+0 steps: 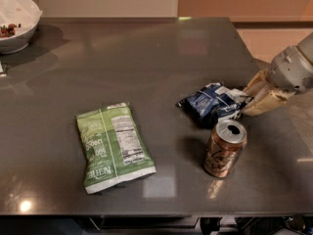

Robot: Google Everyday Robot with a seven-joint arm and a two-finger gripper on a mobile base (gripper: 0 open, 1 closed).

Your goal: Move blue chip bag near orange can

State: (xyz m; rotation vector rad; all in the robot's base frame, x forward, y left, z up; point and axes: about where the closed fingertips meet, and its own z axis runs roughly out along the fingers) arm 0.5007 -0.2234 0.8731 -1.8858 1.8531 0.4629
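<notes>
The blue chip bag point(211, 103) is a small wrinkly dark-blue foil bag lying on the grey table at centre right. The orange can point(224, 149) stands upright just in front of it, silver top with an open pull-tab hole, almost touching the bag's near edge. My gripper point(250, 101) comes in from the right edge on a grey arm. Its beige fingers point(260, 103) are shut on the bag's right end, low over the table.
A larger flat green bag point(113, 146) with a white label lies left of centre. A white bowl point(14, 21) with food stands at the far left corner. The table's right edge point(254, 62) runs just behind my gripper, its front edge just below the can.
</notes>
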